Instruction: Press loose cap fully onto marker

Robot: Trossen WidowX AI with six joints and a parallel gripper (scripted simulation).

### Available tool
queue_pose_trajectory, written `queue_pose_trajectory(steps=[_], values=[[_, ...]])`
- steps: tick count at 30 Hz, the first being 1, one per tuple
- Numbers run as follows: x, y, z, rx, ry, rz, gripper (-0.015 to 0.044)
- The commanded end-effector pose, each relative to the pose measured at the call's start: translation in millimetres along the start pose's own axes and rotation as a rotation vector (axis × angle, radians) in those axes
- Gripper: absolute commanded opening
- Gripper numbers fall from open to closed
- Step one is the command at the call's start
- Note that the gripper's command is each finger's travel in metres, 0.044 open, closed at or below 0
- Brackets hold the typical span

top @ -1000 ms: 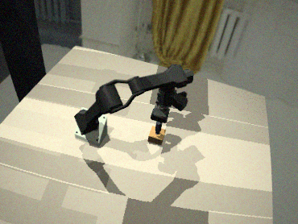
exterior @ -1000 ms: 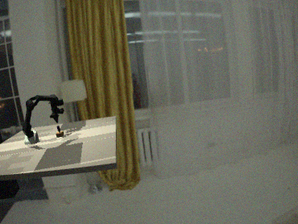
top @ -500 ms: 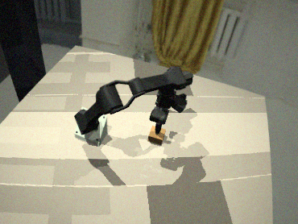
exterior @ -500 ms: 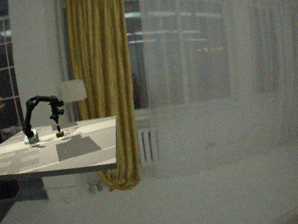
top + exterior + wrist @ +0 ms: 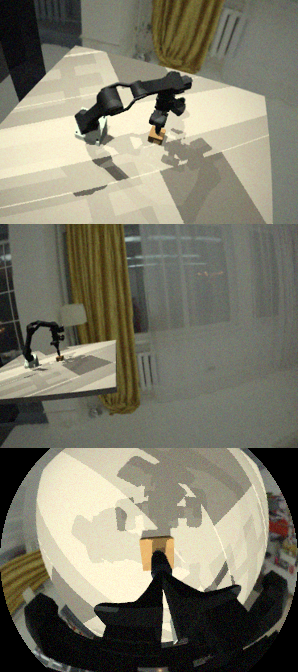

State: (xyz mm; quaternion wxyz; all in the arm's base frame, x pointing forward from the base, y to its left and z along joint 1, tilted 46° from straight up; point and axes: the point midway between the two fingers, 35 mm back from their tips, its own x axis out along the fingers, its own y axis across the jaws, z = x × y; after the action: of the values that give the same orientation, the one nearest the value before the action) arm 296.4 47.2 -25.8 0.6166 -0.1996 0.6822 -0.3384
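Observation:
The orange holder block [image 5: 155,138] [image 5: 60,358] [image 5: 148,554] stands on the table near the middle. A dark upright marker [image 5: 158,561] rises from it. I cannot tell the cap apart from the marker, and I see no loose cap on the table. My gripper [image 5: 159,126] [image 5: 59,354] [image 5: 160,573] is shut with the fingers around the top of the marker. It points straight down, with the fingertips right at the top of the marker. The fingers hide the marker's upper end in the top and exterior views.
The arm's base [image 5: 92,130] [image 5: 30,363] stands left of the block. The table [image 5: 225,121] [image 5: 93,381] carries patchy shadows. A yellow curtain [image 5: 185,28] [image 5: 101,304] and a radiator [image 5: 229,32] lie beyond the far edge.

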Motion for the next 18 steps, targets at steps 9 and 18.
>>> queue_pose_trajectory(steps=[9, 18], values=[[13.8, -1.8, 0.4, -0.004, 0.003, -0.006, 0.0000], [5.9, 0.0, 2.3, 0.002, -0.010, 0.002, 0.0000]])
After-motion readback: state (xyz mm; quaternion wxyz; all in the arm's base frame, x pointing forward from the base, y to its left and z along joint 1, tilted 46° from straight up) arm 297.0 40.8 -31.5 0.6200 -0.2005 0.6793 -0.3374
